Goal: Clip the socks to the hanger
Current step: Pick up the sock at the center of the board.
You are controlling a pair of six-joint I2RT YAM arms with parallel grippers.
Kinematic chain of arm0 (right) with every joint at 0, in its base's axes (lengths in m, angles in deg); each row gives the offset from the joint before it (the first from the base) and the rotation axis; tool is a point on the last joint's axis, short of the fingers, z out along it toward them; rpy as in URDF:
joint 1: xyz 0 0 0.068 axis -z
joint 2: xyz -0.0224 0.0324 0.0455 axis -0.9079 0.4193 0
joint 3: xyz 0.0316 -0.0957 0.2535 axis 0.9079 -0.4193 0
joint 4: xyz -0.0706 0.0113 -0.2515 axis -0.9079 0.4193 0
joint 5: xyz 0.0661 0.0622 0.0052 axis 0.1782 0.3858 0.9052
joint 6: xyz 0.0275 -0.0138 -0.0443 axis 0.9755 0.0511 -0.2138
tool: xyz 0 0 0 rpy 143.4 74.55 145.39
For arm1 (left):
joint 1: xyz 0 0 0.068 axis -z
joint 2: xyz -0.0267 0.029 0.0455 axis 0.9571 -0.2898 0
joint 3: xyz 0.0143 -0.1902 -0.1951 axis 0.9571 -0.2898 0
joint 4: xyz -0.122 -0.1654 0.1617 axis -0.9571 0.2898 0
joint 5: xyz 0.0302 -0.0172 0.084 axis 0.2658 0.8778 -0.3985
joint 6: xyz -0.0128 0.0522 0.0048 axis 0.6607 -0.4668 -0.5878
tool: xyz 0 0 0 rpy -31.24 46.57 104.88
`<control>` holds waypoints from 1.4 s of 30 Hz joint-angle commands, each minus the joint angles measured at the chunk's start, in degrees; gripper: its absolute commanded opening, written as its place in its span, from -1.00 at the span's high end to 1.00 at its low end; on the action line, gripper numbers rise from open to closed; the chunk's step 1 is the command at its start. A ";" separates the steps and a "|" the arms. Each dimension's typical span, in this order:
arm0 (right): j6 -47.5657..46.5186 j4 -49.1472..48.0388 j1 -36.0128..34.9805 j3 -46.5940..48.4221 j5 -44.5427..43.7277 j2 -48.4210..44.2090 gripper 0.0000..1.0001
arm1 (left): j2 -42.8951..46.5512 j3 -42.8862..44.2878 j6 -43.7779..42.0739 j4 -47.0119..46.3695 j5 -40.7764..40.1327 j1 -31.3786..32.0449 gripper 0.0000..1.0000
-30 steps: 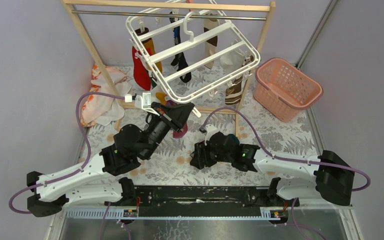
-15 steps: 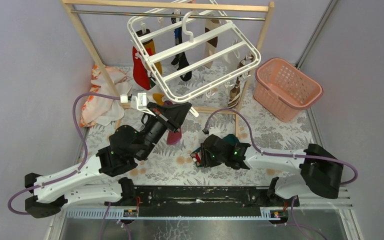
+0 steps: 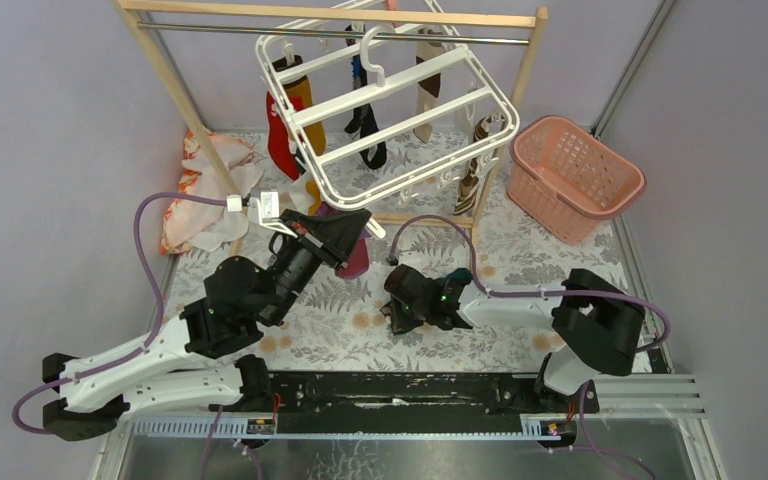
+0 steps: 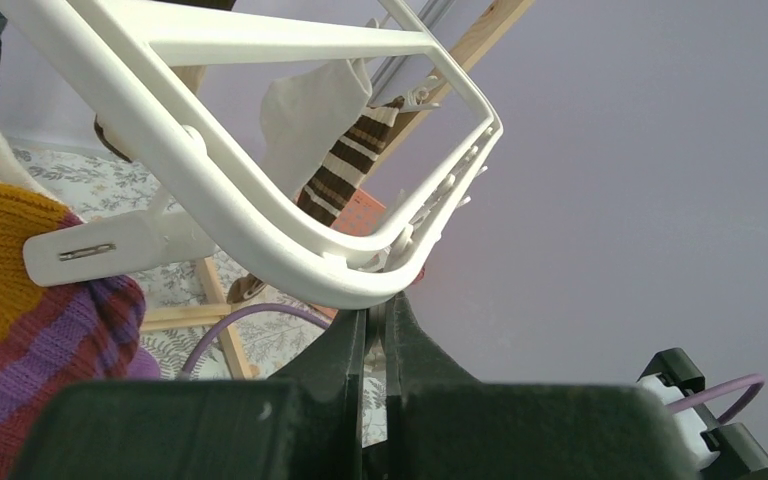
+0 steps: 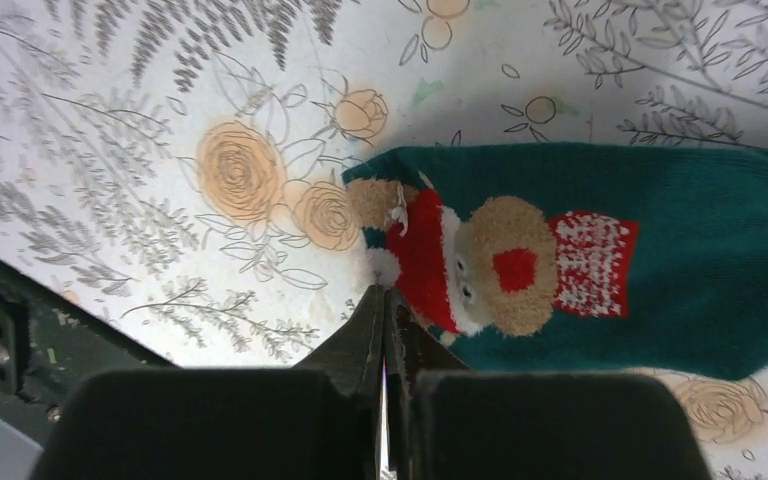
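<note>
Since a moment ago the right arm has folded in toward its base, and the right tool (image 5: 384, 296) has snapped shut. Its tips sit at the edge of the teal sock (image 5: 700, 250), which lies flat on the desk (image 3: 560, 262); I cannot tell whether cloth is caught. The left tool (image 4: 375, 312) is pinched narrow too, tips right against the underside of the hanger (image 4: 298, 265), with a purple-striped sock (image 4: 50, 340) just beside it. That frame hangs tilted from the wooden rack (image 3: 210, 7), whose posts and low crossbar fence it in. At least five socks (image 3: 282, 140) dangle from it. One pink basket (image 3: 550, 195) stands at the right edge, one patterned cloth (image 3: 195, 200) by the left wall. Bare desk shows between the two arms.
</note>
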 commanded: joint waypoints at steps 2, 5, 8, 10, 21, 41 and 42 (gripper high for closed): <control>0.65 -3.78 -0.54 0.09 1.57 3.40 1.00 | -0.13 -0.70 -1.28 3.88 -0.55 0.35 1.00; 0.18 -2.87 -0.54 0.25 1.64 3.38 1.00 | 0.16 -0.61 -1.28 4.17 -0.55 0.35 1.00; 0.16 -2.29 -0.54 -0.42 0.40 0.08 1.00 | 0.67 -1.05 -1.01 4.38 -0.56 0.35 1.00; 0.22 -0.90 -0.53 -0.44 -1.12 -2.94 1.00 | 1.05 -1.62 -0.63 3.97 -0.51 0.35 1.00; 1.20 11.87 -0.54 2.85 -8.59 -6.59 0.43 | 0.32 -1.28 -2.01 2.61 0.67 0.35 1.00; -4.00 11.62 -0.72 10.44 -7.83 4.74 -0.19 | 4.29 -1.68 -2.60 5.80 -2.62 0.35 1.00; -4.13 11.56 -0.72 10.19 -7.64 4.96 -0.19 | 4.34 -1.74 -2.53 5.76 -2.73 0.33 1.00</control>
